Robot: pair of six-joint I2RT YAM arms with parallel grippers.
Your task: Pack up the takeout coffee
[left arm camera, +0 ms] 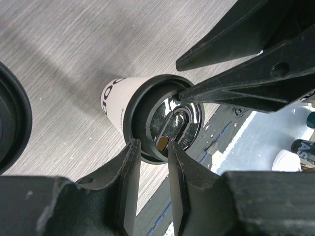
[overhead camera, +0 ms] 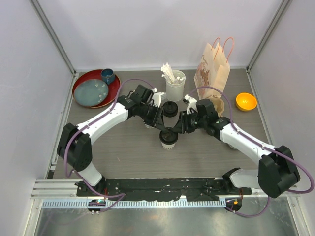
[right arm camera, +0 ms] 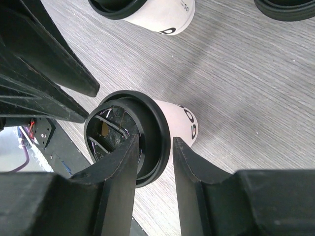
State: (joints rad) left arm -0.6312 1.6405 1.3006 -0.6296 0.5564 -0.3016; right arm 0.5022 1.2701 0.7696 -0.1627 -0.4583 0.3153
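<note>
A white paper cup with a black lid (overhead camera: 169,139) stands mid-table between both arms. It also shows in the left wrist view (left arm camera: 160,118) and the right wrist view (right arm camera: 147,132). My left gripper (overhead camera: 161,127) (left arm camera: 152,145) is open, its fingers astride the lid's near rim. From the other side, my right gripper (overhead camera: 178,129) (right arm camera: 155,142) is open too, one finger over the lid top and one outside the rim. A second lidded cup (right arm camera: 162,14) stands close by, mostly hidden under the left arm in the top view. Another black lid (overhead camera: 170,109) lies just behind.
A red tray (overhead camera: 78,91) with a blue plate and blue cup sits at the back left. A white cylinder of sticks (overhead camera: 174,84) and a paper bag (overhead camera: 212,69) stand at the back. An orange bowl (overhead camera: 245,101) is at the right, a tan pulp piece (overhead camera: 219,104) behind the right arm.
</note>
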